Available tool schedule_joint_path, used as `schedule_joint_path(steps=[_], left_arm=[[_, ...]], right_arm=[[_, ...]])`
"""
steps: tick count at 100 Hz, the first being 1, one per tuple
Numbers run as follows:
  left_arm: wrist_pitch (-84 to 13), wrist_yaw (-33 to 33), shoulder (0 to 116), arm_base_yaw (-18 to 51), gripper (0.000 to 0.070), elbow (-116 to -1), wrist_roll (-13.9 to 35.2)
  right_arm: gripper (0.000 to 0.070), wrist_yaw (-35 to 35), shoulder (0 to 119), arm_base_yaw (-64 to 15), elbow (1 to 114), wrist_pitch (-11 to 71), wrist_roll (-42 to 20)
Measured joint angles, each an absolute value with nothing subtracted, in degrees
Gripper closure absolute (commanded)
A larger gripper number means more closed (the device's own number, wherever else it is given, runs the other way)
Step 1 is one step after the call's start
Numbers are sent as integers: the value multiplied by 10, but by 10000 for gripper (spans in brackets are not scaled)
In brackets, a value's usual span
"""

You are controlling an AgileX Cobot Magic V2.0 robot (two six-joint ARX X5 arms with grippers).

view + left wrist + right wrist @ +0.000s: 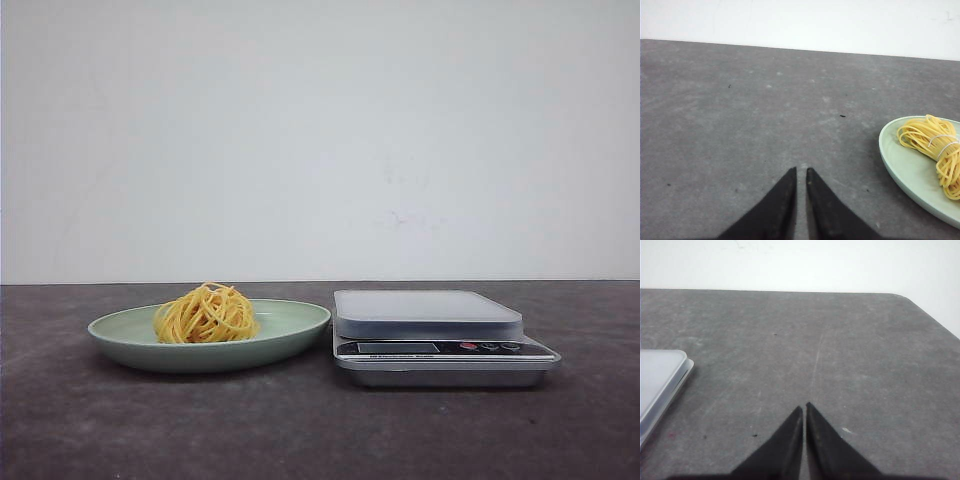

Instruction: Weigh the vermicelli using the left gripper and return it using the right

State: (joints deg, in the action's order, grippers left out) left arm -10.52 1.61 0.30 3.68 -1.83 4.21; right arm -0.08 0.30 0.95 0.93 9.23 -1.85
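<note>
green plate [290, 330] | scale [440, 340] just beside | grey table [300, 430]

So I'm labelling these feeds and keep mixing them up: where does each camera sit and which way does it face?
Front view: low, facing forward over the table at the vermicelli on the plate, the scale and the wall; no robot parts show.
Left wrist view: on the left arm, over the left gripper; shares the vermicelli and plate with the front view.
Right wrist view: on the right arm, over the right gripper; shares the scale.
</note>
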Motion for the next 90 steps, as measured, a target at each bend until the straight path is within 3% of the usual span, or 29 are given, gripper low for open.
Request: schedule_joint_path(steps=[48,70,80,90], left_arm=[[-105,16,3,37,700,-18,42],[-51,16,3,37,700,-18,44],[-6,15,3,37,696,-18,79],[32,16,3,37,695,-18,151]], right_arm=[[698,-10,3,10,9,91,-25],[698,-86,3,10,9,26,-110],[698,-104,3,10,23,27,-170],[699,-120,3,9,56,41,-220]])
